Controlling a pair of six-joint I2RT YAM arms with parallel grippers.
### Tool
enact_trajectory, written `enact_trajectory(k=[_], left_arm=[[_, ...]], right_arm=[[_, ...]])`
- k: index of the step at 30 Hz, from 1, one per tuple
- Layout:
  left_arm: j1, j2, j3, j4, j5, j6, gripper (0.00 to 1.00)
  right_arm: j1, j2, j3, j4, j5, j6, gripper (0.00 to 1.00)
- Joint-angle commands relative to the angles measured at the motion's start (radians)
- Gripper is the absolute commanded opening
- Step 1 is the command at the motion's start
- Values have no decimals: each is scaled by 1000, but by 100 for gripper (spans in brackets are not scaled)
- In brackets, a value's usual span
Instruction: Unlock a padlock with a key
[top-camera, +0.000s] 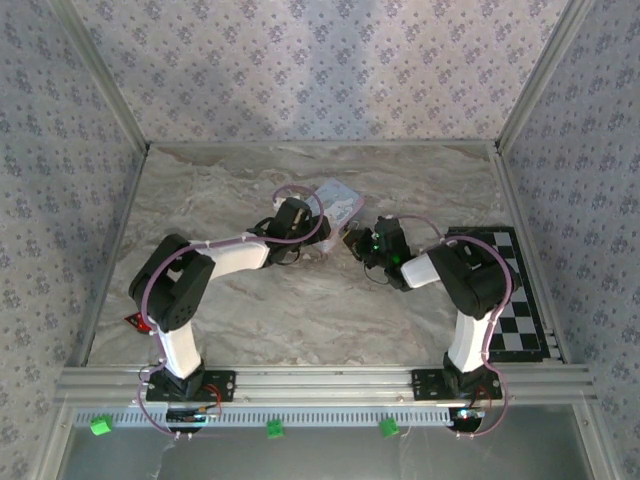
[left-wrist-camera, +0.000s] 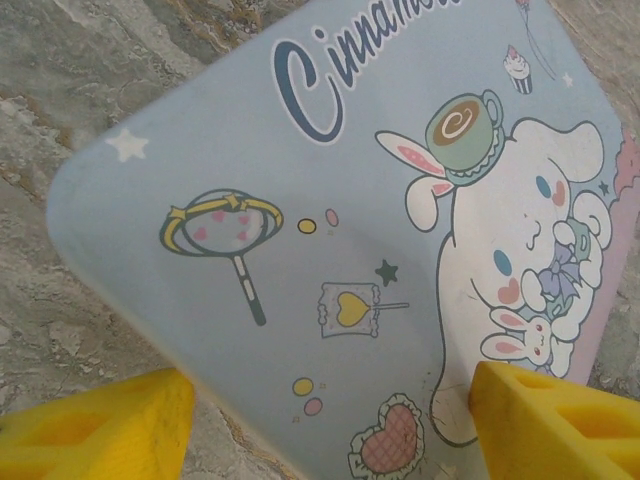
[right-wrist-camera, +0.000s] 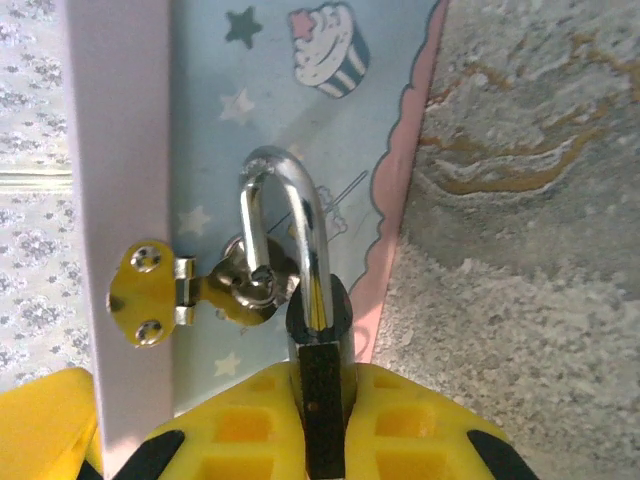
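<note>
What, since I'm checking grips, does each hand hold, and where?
Right hand pinches the padlock by its dark body. Left hand straddles the tin; grip unclear.

Tin (top-camera: 340, 196), padlock (right-wrist-camera: 320, 330), left arm (top-camera: 215, 262) and right arm (top-camera: 468, 275) crowd mid-bench (top-camera: 300, 320); far edge and left side open.

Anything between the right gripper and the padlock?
Nothing visible. The right gripper is shut on the dark body of the padlock, which is unhooked from the brass hasp on the blue tin.
</note>
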Motion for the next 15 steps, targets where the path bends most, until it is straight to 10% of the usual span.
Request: enact_trajectory(k=[1, 15], left_arm=[[-17, 20, -12, -123, 14, 11, 73], [-7, 5, -27, -117, 14, 8, 74]], right_arm=[[-15, -19, 3, 46, 22, 14, 0], [-48, -69, -34, 14, 7, -33, 0]])
